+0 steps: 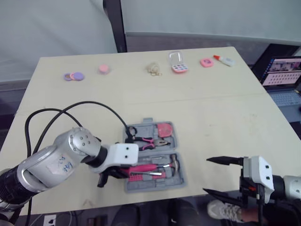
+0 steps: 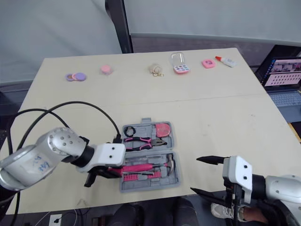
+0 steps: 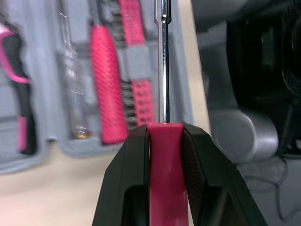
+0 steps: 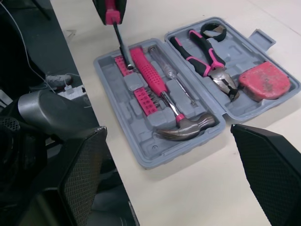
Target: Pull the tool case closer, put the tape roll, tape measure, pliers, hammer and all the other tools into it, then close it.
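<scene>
The grey tool case (image 1: 180, 181) lies open near the table's front edge. Its far half holds the black tape roll (image 1: 131, 131), the pliers (image 1: 150, 141) and the pink tape measure (image 1: 164, 128). The hammer (image 1: 157, 166) and a pink bit strip (image 4: 141, 96) lie in the near half. My left gripper (image 3: 164, 129) is shut on a pink-handled screwdriver (image 4: 121, 44) at the case's left end, with the shaft slanting down onto the near half. My right gripper (image 1: 207, 175) hangs open and empty to the right of the case.
Small items line the far edge: coloured discs (image 1: 74, 76), a pink disc (image 1: 104, 69), a beige lump (image 1: 154, 69), a small clear-lidded box (image 1: 178, 63), a pink piece (image 1: 206, 61) and a glue tube (image 1: 224, 60). A black cable (image 1: 70, 110) arcs over the left side. A laptop (image 1: 282, 70) sits beyond the right edge.
</scene>
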{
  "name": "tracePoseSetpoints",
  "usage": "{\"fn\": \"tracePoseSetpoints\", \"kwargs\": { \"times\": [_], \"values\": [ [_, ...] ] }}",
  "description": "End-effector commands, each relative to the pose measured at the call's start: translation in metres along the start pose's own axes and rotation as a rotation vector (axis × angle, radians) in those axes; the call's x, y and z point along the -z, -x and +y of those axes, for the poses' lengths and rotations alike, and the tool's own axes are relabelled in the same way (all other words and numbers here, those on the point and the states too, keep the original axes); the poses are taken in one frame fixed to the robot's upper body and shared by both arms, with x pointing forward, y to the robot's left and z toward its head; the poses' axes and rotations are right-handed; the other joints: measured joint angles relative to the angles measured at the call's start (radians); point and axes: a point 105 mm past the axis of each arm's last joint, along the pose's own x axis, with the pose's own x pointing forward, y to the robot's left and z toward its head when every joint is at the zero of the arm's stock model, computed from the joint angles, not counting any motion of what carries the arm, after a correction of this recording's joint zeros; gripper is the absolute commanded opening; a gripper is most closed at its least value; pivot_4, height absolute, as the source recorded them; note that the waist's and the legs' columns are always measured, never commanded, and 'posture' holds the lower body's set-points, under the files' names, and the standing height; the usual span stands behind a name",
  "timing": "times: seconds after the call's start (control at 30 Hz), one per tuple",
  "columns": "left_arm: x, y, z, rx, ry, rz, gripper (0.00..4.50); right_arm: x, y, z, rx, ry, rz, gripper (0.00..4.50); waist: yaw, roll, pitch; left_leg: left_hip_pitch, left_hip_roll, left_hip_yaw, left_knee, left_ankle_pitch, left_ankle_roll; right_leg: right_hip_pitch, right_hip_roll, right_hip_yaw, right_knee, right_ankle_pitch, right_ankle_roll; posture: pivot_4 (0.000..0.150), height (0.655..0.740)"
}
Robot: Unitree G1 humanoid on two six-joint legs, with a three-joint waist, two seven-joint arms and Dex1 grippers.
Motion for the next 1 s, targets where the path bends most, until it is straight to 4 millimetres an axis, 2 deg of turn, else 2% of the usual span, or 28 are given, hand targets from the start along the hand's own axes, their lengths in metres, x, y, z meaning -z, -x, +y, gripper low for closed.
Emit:
{"fn": "tracePoseSetpoints", "kwargs": {
  "times": [0.03,0.23,0.53,1.0],
  "values": [
    [-0.006,-0.01,-0.003,-0.006,-0.025,0.024,0.47,-0.004,0.0,0.002,-0.018,0.049,-0.005,4.5,0.002,0.0,0.0,0.0,0.0,0.0,0.0,0.0,0.0,0.0,0.0,0.0,0.0,0.0,0.0,0.15,0.74],
    [-0.015,-0.028,-0.002,-0.011,0.006,0.029,0.47,-0.005,0.0,0.005,-0.028,0.055,-0.002,4.5,0.004,0.0,0.0,-0.001,-0.001,0.0,0.002,0.0,0.001,0.0,0.0,0.0,0.001,0.0,0.0,0.15,0.74],
    [-0.034,-0.031,0.013,-0.057,0.03,0.088,0.47,-0.004,0.001,0.007,-0.049,0.076,0.02,4.5,0.008,0.0,0.0,-0.001,-0.001,-0.002,0.005,-0.001,0.002,0.0,0.0,0.001,0.004,0.0,0.0,0.15,0.74],
    [-0.056,-0.043,0.003,0.005,0.022,0.11,0.47,-0.006,0.0,0.01,-0.039,0.075,0.019,4.5,0.022,-0.001,0.0,-0.001,-0.001,-0.002,0.01,-0.001,0.003,0.0,-0.001,0.002,0.006,0.0,0.0,0.15,0.74]
  ]
}}
